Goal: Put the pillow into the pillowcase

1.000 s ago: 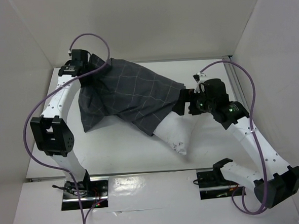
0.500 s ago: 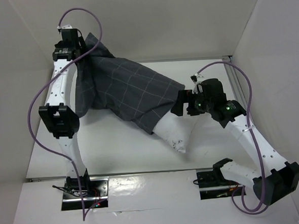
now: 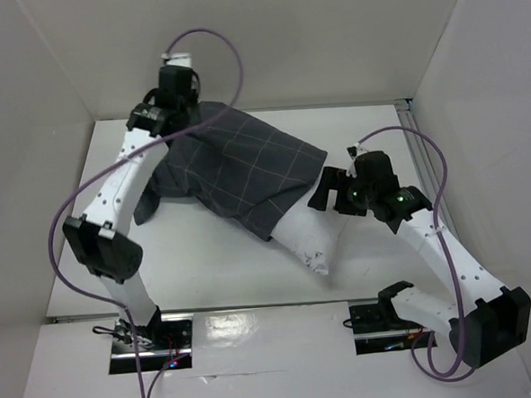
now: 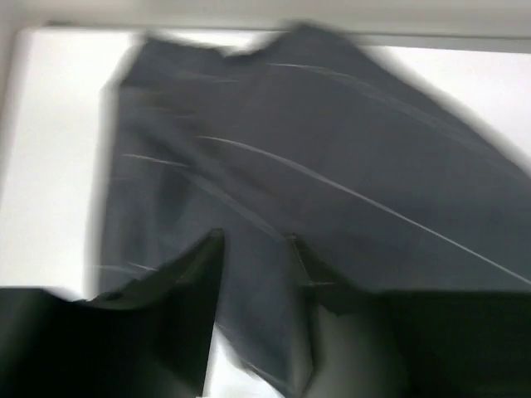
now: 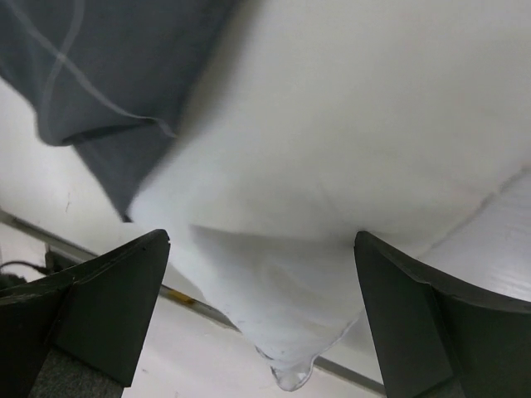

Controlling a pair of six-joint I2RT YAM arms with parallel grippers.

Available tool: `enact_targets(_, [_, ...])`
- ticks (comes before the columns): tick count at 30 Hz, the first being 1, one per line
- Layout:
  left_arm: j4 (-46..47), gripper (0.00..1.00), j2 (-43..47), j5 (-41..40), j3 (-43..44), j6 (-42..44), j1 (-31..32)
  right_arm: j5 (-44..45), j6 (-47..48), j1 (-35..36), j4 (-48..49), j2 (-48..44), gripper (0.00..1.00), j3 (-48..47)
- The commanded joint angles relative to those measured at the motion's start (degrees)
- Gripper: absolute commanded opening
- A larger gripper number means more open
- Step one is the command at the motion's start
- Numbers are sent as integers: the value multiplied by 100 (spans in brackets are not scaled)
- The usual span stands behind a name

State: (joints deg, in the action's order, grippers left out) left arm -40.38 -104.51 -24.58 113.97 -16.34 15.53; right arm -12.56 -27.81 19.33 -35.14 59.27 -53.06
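Grey cloth with pale grid lines, the pillowcase [image 3: 237,169], spread slantwise across far middle of white table [image 3: 206,257] and pulled over most of pillow [image 3: 311,237]. Only pillow's plain white near end poking out of case mouth, pointing toward near right, resting on table. Left gripper [image 3: 176,125] at far left corner of pillowcase, arm reaching up along left side. Left wrist view blurred: fingers [image 4: 199,282] close together, dark cloth seen beyond narrow gap, jaws partly open above pillowcase. Right gripper [image 3: 323,188] just beside case mouth, on right flank of pillow. Right wrist view: fingers [image 5: 116,290] wide apart, nothing gripped, bulging white pillow filling space beyond them, hem of pillowcase at upper left. Purple cables [image 3: 215,35] looping off both wrists.
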Motion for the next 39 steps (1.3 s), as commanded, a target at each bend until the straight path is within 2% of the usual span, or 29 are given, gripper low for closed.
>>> enact_targets(1, [31,37,887,278,-313,-61,1090,430,-602,-131,270,-345,100,269])
enact_targets(2, [-48,37,958,356,-610,-341,1580,430,-716,-306,270,-485,100,339])
enact_targets(4, [-102,38,1151,732,-972,-728,2039,281,-883,-508,270,-635,100,524])
enact_targets(5, [-102,40,1152,831,-1278,-861,2486,210,-936,-805,270,-818,100,577])
enact_targets(7, [-40,56,1222,920,-1508,-1020,2962,-104,-1015,-1149,270,-1065,100,796])
enact_targets(8, [-40,64,1222,824,-1675,-1186,3408,-202,-1076,-1482,270,-1292,100,858])
enact_targets(10, [-40,73,1222,614,-1834,-1274,3789,-596,-1129,-1765,270,-1452,100,1051])
enact_targets(12, [-40,76,1222,165,-2149,-1477,4184,-844,-1217,-1950,340,-1558,100,1244])
enact_targets(15, [-163,76,1161,-353,-2317,-1601,4388,-1073,-1375,-2012,446,-1628,100,1420])
enact_targets(21, [-75,77,872,-582,-2634,-1601,4547,-1424,-1516,-2012,850,-1743,100,1790])
enact_targets(24, [-75,71,678,-942,-2687,-1662,4547,-1731,-1578,-2012,1245,-1743,100,2079])
enact_targets(25, [-171,65,547,-1013,-2687,-1758,4468,-1802,-1665,-2012,1359,-1743,100,2158])
enact_targets(28, [-120,58,475,-962,-2687,-1759,4310,-1987,-1736,-2012,1685,-1743,100,2334])
enact_targets(31, [-224,41,475,-1223,-2635,-1837,4257,-2066,-1570,-2012,1738,-1620,100,2335])
enact_targets(32, [-277,24,545,-1225,-2556,-1838,4257,-2067,-1569,-2012,1799,-1620,100,2335])
enact_targets(33, [-277,16,598,-1225,-2469,-1838,4257,-2162,-1465,-2012,1861,-1550,100,2335])
enact_targets(34, [-277,9,651,-1173,-2415,-1777,4257,-2424,-1464,-2012,1974,-1550,100,2335])
enact_targets(36, [-330,0,756,-734,-2248,-1663,4257,-2908,-1385,-2012,2606,-1226,100,2580])
enact_targets(37, [-330,0,826,-324,-2187,-1662,4257,-3363,-1385,-1960,2878,-1059,100,2668])
enact_targets(39, [-164,0,879,109,-2107,-1601,4318,-3420,-1385,-1566,3450,-540,100,2722])
